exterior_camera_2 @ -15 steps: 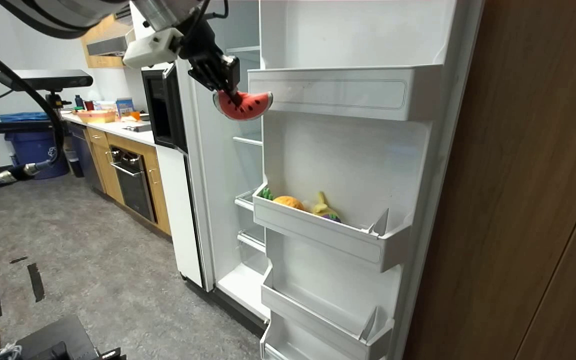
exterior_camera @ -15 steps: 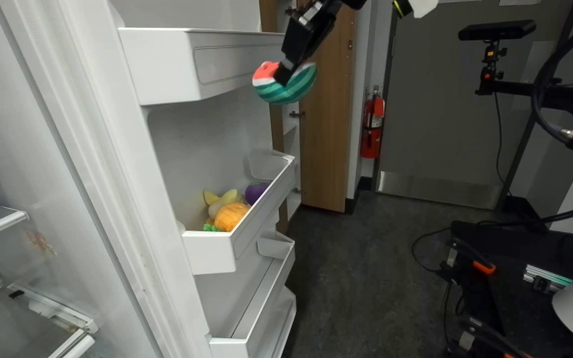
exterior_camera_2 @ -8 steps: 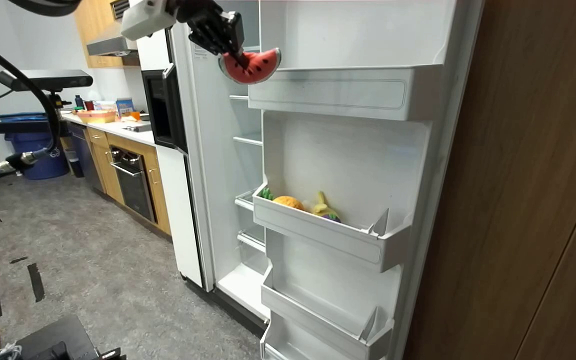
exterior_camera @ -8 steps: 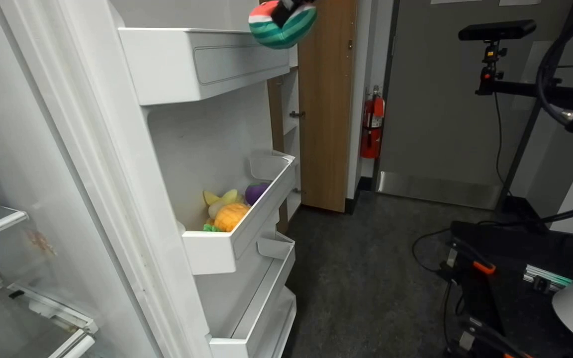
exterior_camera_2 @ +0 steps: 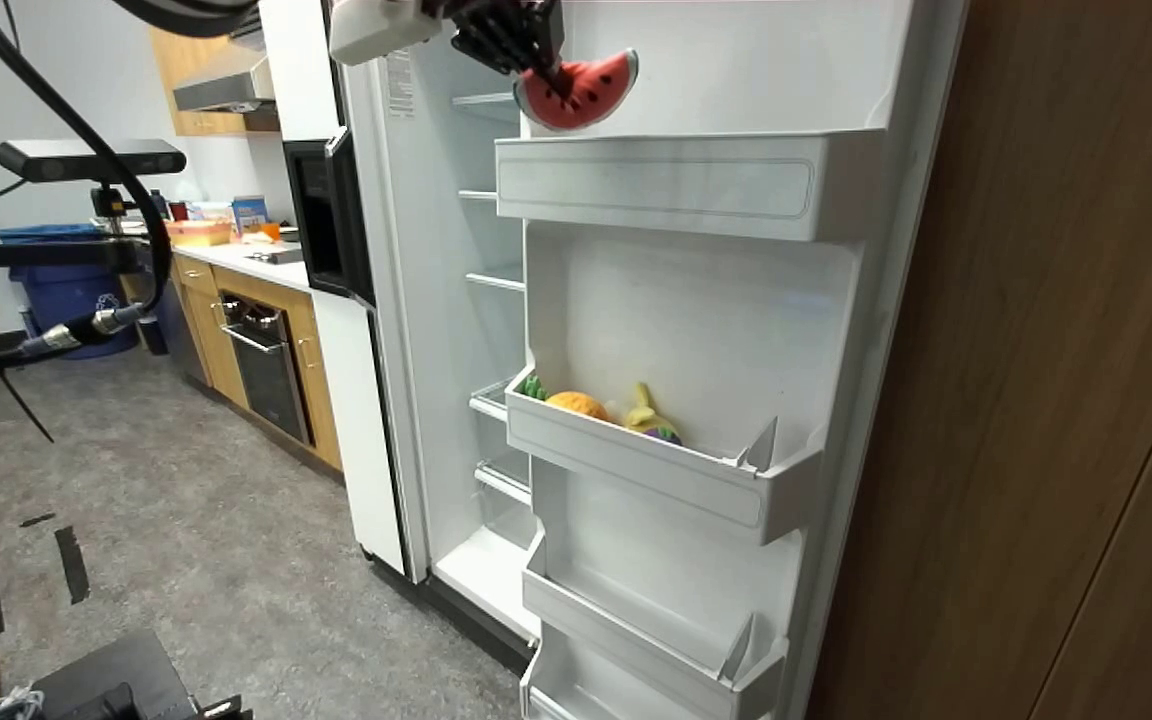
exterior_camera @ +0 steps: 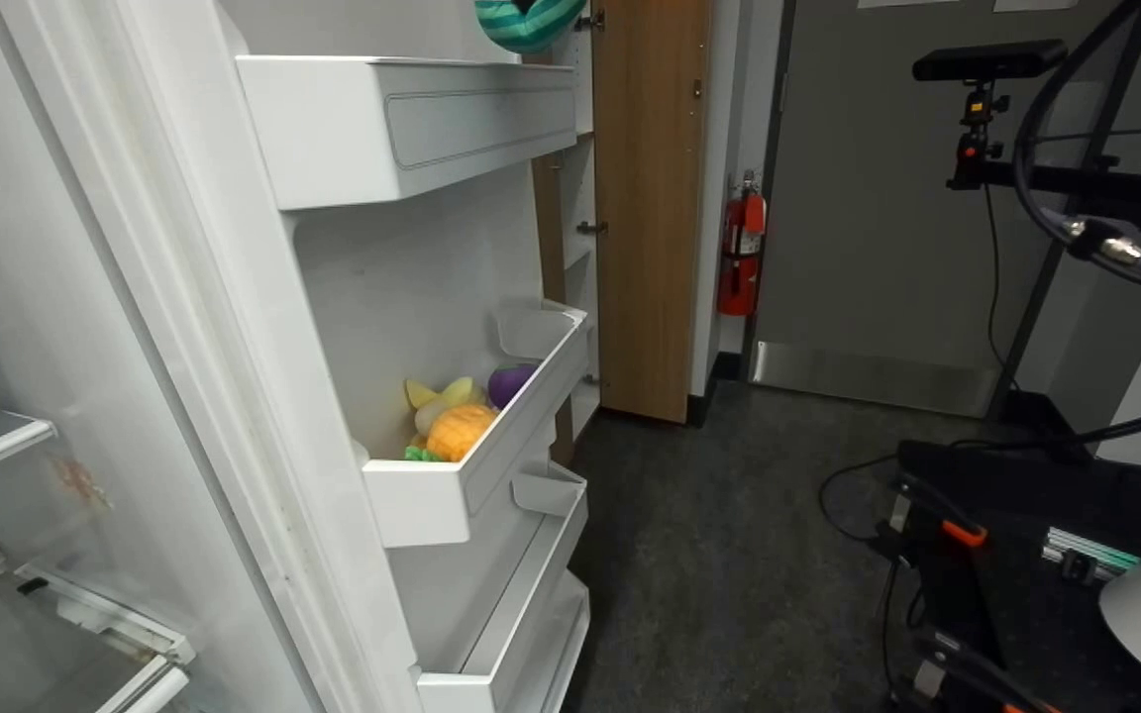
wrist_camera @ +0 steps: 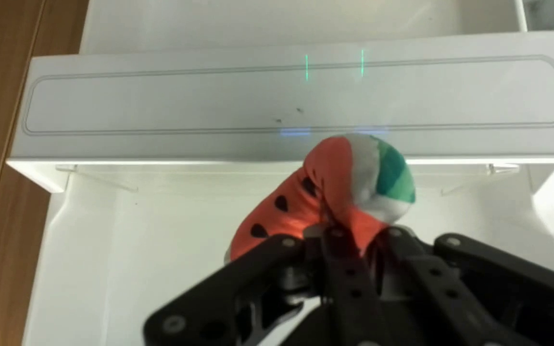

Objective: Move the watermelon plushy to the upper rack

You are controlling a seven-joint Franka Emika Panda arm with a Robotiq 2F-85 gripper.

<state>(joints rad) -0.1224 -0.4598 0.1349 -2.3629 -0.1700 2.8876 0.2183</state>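
1. Red-faced watermelon plushy [exterior_camera_2: 591,97] held in mid-air, pinched at the fingertips of the end effector [exterior_camera_2: 562,88].
2. Gripped tightly enough to dent the face, jaws closed on the plush; jutting to both sides of the grip in the wrist view.
3. Raised above the lip of the upper rack [exterior_camera_2: 661,185], toward its left end in an exterior view, with a gap between visible in both exterior views. Over the opening or out in front: not possible to say.
4. White plastic for that rack, inside hidden by its walls in both exterior views.
5. Loaded into the lower white tray [exterior_camera: 417,500], next one down: orange plush toy [exterior_camera: 460,433] near, with green leaves; purple plush toy [exterior_camera: 511,384] far and to the right; yellow plush toy [exterior_camera: 447,394] left of the purple, all close together.
6. Set lower again, another white tray [exterior_camera_2: 626,650] with a divider [exterior_camera_2: 738,650] near its right end.
7. Red-pink on the plushy's face, dotted with black seeds, then a pale band, then a rim striped in two greens.
8. Tilted in an exterior view, right tip higher than left; creased at the grip in the wrist view.
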